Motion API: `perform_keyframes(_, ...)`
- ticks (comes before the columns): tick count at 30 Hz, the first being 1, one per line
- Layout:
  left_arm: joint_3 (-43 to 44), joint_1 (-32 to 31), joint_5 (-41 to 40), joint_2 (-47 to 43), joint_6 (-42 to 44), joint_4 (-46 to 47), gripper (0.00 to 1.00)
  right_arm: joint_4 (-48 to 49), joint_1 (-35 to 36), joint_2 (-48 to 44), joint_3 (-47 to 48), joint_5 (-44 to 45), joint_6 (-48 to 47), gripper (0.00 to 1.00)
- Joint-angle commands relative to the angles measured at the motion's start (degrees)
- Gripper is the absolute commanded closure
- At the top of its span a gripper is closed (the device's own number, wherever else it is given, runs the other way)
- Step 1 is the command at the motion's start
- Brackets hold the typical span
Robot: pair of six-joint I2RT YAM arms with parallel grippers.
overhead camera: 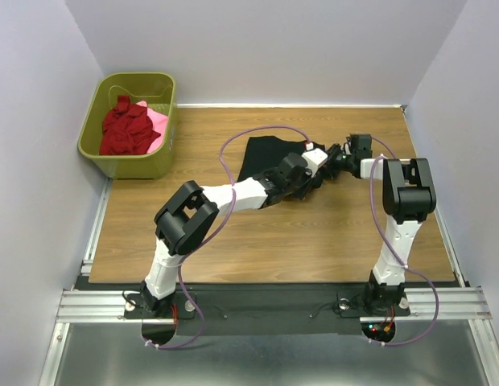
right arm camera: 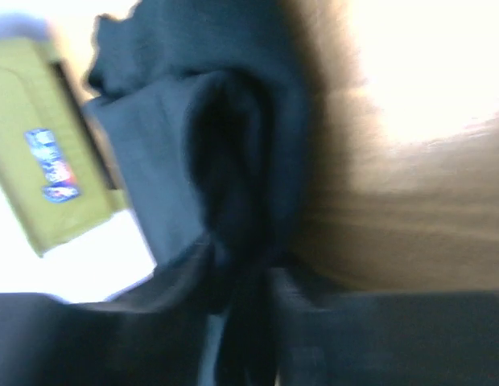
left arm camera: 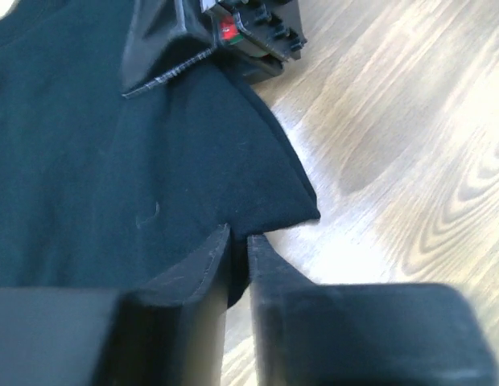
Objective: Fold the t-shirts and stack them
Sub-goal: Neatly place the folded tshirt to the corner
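L gripper (left arm camera: 239, 238), R gripper (right arm camera: 248, 273) at black tee (overhead camera: 265, 154) — grip can't tell; basket (overhead camera: 129, 166) w/ red tee (overhead camera: 125, 129) far left.

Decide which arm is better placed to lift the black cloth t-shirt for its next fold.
Probably right: the right end effector has the black cloth t-shirt bunched between its fingers, though blur hides the grip. The left end effector sits at a corner hem, fingers slightly apart.
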Motion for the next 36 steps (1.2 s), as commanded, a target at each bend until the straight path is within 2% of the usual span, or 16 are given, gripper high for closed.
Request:
perform_keyframes(1, -0.5, 0.0, 1.1, -5.1, -3.9, 2.1, 0.50, -9.5, 0.3, 0.8, 5.4, 6.7, -13.3, 0.77)
perform_keyframes(3, -1.4, 0.7, 0.6, -6.6, -6.0, 1.6, 0.35, -17.5, -0.2, 1.2, 9.7, 10.2, -18.2, 0.88)
perform_keyframes(4, -2.6, 1.1, 0.6, -8.7, -6.7, 0.2, 0.26, -22.3, -0.2, 1.7, 11.3, 11.6, -23.4, 0.98)
perform_keyframes(5, -3.0, 2.4, -1.2, -10.0, -7.4, -0.9, 0.24, -24.6, -0.3, 2.0, 14.8, 15.1, -26.3, 0.99)
perform_keyframes(6, -4.1, 3.2, -1.7, -13.0, -9.0, -3.8, 0.18, -26.6, -1.6, 2.4, 16.3, 17.3, -31.9, 0.99)
perform_keyframes(8, -5.8, 5.0, -2.7, -16.7, -9.6, -6.2, 0.16, -32.9, -1.9, 2.9, 20.1, 22.8, -37.6, 0.99)
perform_keyframes(11, -10.5, 9.0, -5.6, -25.4, -9.8, -9.9, 0.11, -38.4, -1.9, 4.7, 26.8, 41.1, -48.0, 0.99)
perform_keyframes(15, -17.6, 15.0, -8.7, -35.8, -7.7, -11.7, 0.09, -39.6, -2.2, 7.2, 33.1, 56.6, -57.8, 0.99)
perform_keyframes(18, -24.2, 19.1, -14.3, -43.3, -6.4, -10.8, 0.06, -39.6, -3.0, 11.1, 38.8, 67.8, -61.1, 0.99)
perform_keyframes(21, -33.4, 22.0, -17.8, -47.3, -8.2, -4.9, 0.04, -39.3, -3.1, 17.8, 46.2, 76.8, -65.9, 0.99)
perform_keyframes(23, -35.7, 22.8, -18.6, -47.6, -8.8, -3.5, 0.04, -38.5, -3.3, 20.8, 52.2, 80.8, -67.6, 0.99)
perform_keyframes(25, -34.9, 22.8, -22.8, -46.5, -8.7, -5.1, 0.03, -37.1, -4.1, 24.1, 57.8, 84.6, -69.1, 0.98)
perform_keyframes(29, -36.6, 22.9, -25.1, -45.5, -9.5, -3.5, 0.03, -35.9, -5.2, 28.2, 65.8, 84.6, -70.2, 0.96)
perform_keyframes(31, -36.9, 22.8, -25.1, -43.7, -9.6, -3.0, 0.03, -34.9, -5.8, 29.6, 67.9, 84.6, -70.5, 0.89)
perform_keyframes(34, -36.3, 22.9, -25.8, -40.7, -9.4, -2.5, 0.02, -33.1, -7.0, 32.1, 70.4, 85.6, -70.4, 0.68)
perform_keyframes(36, -36.0, 22.9, -25.9, -39.6, -9.6, -2.4, 0.02, -31.8, -7.8, 32.7, 71.1, 87.1, -69.9, 0.64)
